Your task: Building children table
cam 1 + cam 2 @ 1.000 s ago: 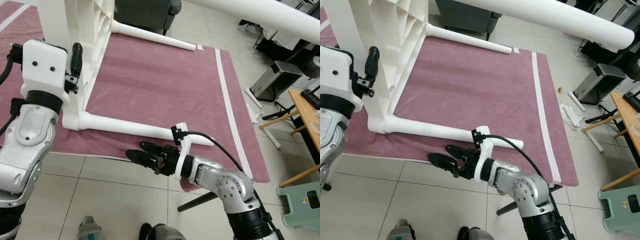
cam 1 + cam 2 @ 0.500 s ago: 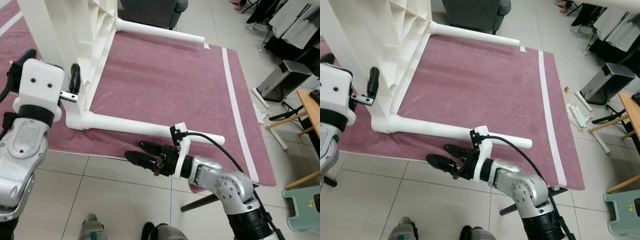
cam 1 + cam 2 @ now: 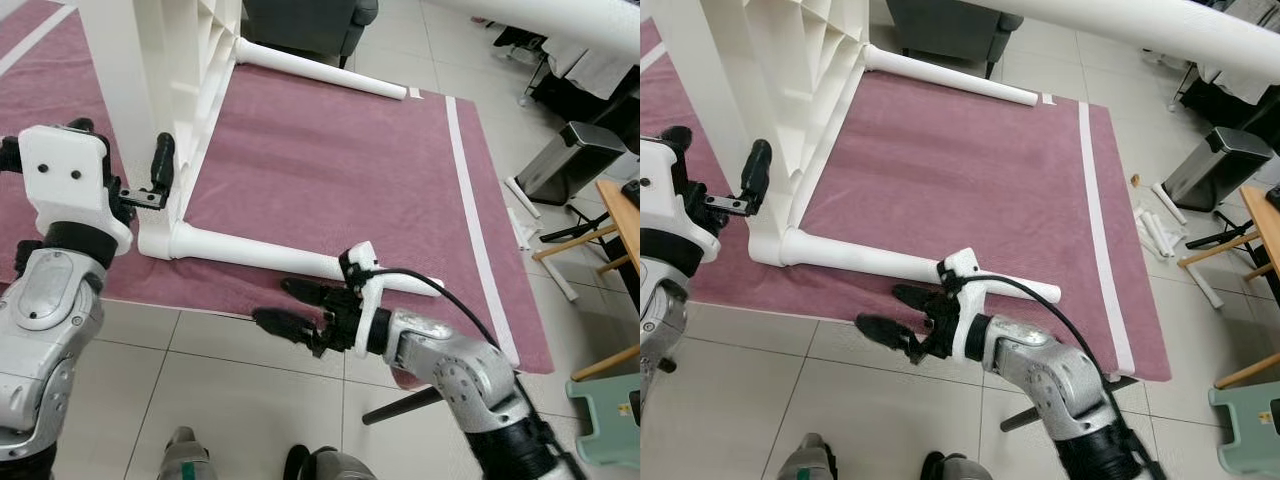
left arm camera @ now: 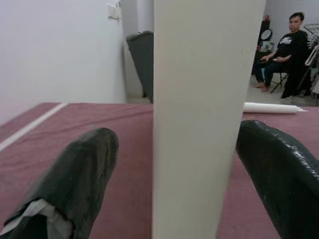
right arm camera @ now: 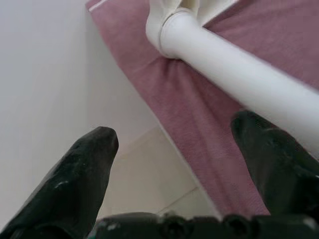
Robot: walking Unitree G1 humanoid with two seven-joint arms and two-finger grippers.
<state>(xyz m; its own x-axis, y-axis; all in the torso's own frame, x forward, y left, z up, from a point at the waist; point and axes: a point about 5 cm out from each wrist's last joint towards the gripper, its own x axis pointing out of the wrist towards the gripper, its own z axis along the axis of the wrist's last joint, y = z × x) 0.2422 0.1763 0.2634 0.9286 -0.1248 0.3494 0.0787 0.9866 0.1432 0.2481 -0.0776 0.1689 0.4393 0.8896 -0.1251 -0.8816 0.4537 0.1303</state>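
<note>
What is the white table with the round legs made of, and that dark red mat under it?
The white table looks like smooth moulded plastic: its underside shows hollow ribbed cells, and its round legs are evenly glossy tubes. The dark red mat looks like soft fabric, probably towelling, with a fuzzy matte surface and a woven white stripe.

White table (image 3: pixel 165 60), white legs; maroon rug (image 3: pixel 330 170), white stripe; black pincer fingers (image 4: pixel 75 184).

The white plastic children's table (image 3: pixel 170 60) lies tipped on its side on the maroon rug, its ribbed underside showing and its edge panel standing between the left gripper's (image 3: pixel 150 180) spread fingers. One round leg (image 3: pixel 290 262) lies flat just beyond the right gripper's (image 3: pixel 300 308) parted fingertips, untouched; another leg (image 3: pixel 320 68) lies farther off.
</note>
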